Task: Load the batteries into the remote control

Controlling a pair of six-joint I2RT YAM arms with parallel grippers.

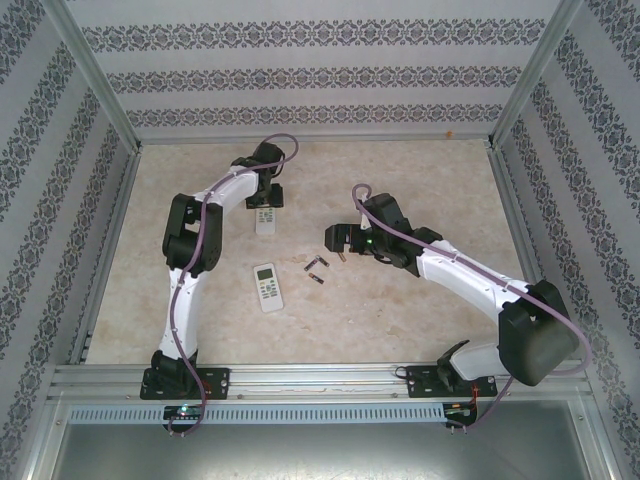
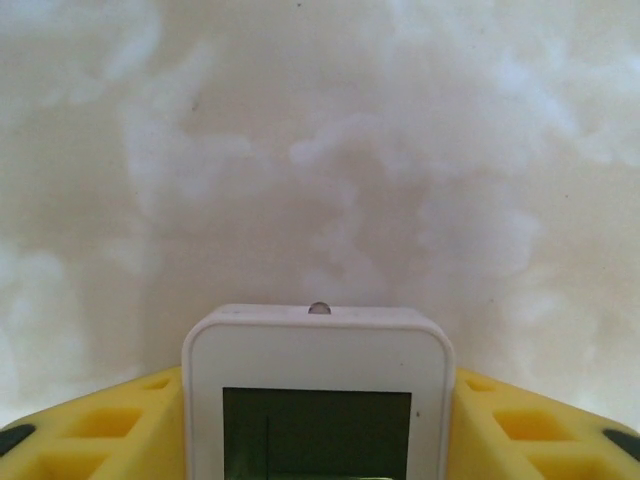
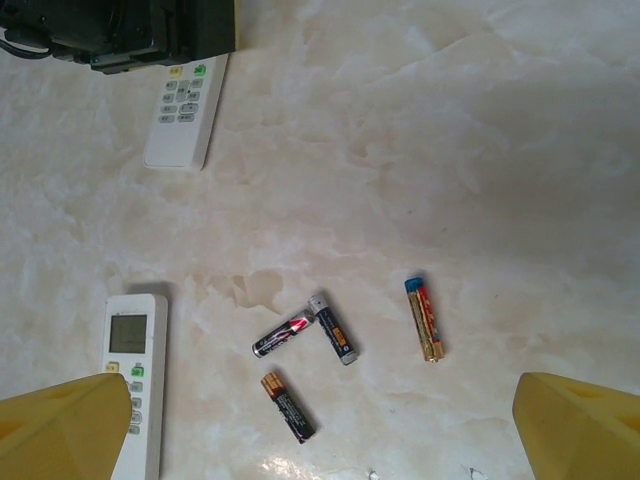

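Noted two white remotes on the marbled table (image 1: 380, 320): far remote (image 1: 265, 224) with its far end under the left gripper (image 1: 266, 198), near remote (image 1: 267, 287) lying free with its display end away from the arm bases. Logged a small cluster of batteries (image 1: 314, 278) just right of the near remote, plus one more lying close to the right gripper (image 1: 335, 238). Found the right gripper pointing left, just beyond that cluster, contact with any battery not discernible.

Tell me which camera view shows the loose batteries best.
The right wrist view. It looks down on the four slim cylindrical batteries lying on the pale marbled table, so each one's label colours and direction are clear. The top external view gives the batteries as tiny dark slivers beside a white remote control.
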